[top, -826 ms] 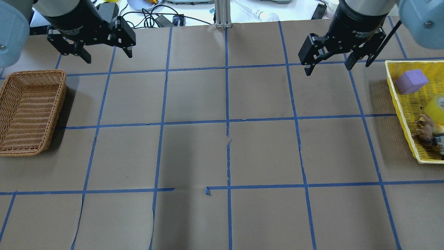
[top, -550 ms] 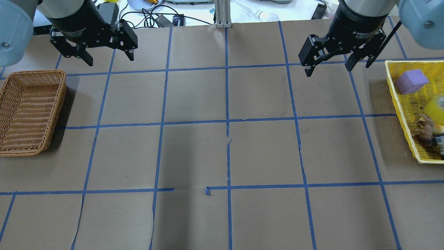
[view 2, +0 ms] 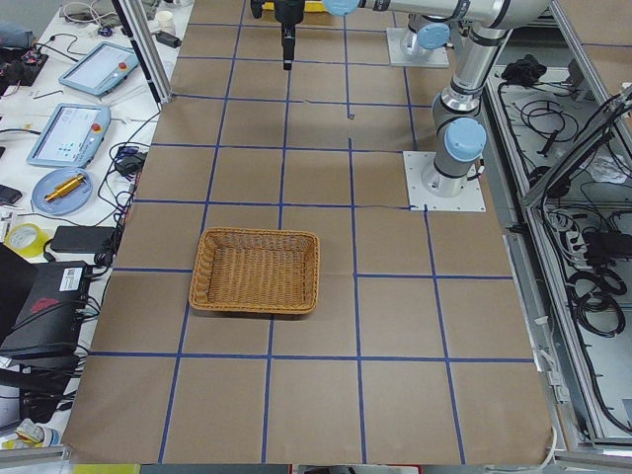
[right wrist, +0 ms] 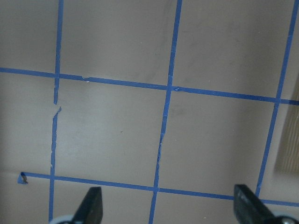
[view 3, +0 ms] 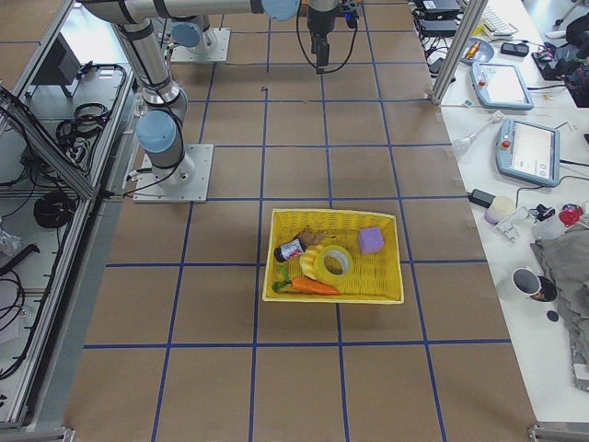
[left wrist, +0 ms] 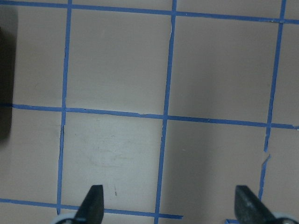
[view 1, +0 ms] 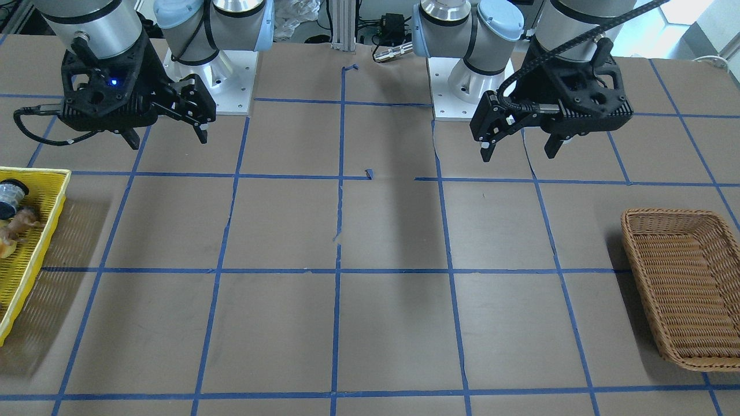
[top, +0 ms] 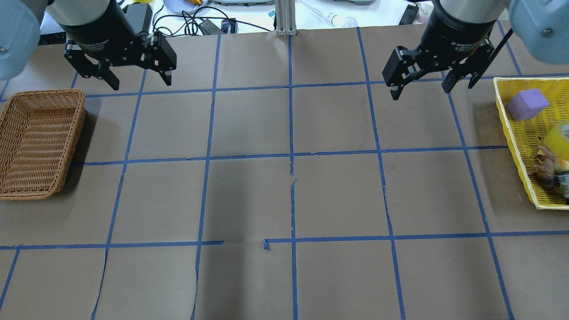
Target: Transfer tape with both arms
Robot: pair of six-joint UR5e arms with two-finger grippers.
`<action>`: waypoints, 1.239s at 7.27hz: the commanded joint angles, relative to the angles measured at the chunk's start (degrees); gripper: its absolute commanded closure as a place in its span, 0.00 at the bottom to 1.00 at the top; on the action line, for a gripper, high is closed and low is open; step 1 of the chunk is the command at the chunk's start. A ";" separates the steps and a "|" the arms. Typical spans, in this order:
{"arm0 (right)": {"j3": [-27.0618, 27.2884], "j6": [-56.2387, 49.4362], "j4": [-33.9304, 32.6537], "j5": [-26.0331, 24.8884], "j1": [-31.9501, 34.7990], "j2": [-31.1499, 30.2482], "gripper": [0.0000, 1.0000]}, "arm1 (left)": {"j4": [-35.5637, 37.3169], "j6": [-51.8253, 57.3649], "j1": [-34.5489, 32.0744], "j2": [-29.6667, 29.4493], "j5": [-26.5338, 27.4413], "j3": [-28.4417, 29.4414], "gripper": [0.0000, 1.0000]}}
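You are looking at a brown paper-covered desk [top: 249, 195] crossed by a grid of thin blue lines, with both arms hanging above its far side and neither claw touching anything.

The left black 2-finger claw [top: 141, 81] is hovering at about 10 o'clock in the overhead view. Its fingers are spread wide and holding nothing. Its wrist camera is showing only bare desk between the 2 fingertips [left wrist: 93, 201].

The right black 2-finger claw [top: 420, 91] is hovering at about 2 o'clock. It is likewise gaping wide and empty, with bare desk between its fingertips [right wrist: 92, 203] in its own wrist view.

The bright translucent-yellow roll of tape [top: 561, 138] is sitting inside the yellow plastic mesh basket [top: 511, 129] at the 3 o'clock edge of the desk, well apart from both claws. From the right-side camera you are seeing the roll [view 3: 333, 262] near the basket's middle, tilted rather than flat. The purple foam block [top: 527, 103] is lying at its 11 o'clock in the overhead view, and a small brown toy figure [top: 544, 164] is sitting just beside it at 7 o'clock.

A brown woven wicker basket [top: 40, 142] is standing at the 9 o'clock edge, near the left claw.
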 commanded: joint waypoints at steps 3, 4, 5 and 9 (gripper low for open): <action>0.25 -0.30 -0.09 0.09 0.00 -0.04 0.00 | -0.04 0.67 -0.02 0.02 -0.20 -0.08 0.00; 0.25 -0.30 -0.01 -0.09 0.00 -0.04 0.00 | 0.14 0.67 -0.10 0.02 -0.20 0.00 0.00; 0.25 -0.30 -0.10 -0.52 0.09 -0.04 0.00 | 0.14 0.67 -0.02 0.10 -0.20 -0.17 0.00; 0.60 -0.30 0.08 -4.80 0.00 0.05 0.00 | 0.23 0.67 0.07 0.28 -0.20 -0.26 0.00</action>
